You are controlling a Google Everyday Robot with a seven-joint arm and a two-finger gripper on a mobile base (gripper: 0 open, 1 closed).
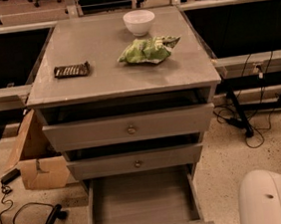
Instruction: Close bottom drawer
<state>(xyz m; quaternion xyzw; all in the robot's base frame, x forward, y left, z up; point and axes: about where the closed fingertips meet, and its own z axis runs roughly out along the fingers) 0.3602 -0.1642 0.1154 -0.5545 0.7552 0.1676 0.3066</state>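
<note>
Bottom drawer (140, 203) — open, flat grey box | pincer off-frame, state cannot tell | rounded white arm (272, 201) lower-right

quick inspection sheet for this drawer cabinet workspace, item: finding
surface: grey cabinet top, partly occupied
job's things: bottom drawer pulled far out, nothing seen inside
clutter: white bowl, green bag, dark snack bar on the top
grippers: gripper not in view; white arm segment at lower right
cables: black floor cables left, more at right
surroundings: cardboard box left of the cabinet
</note>
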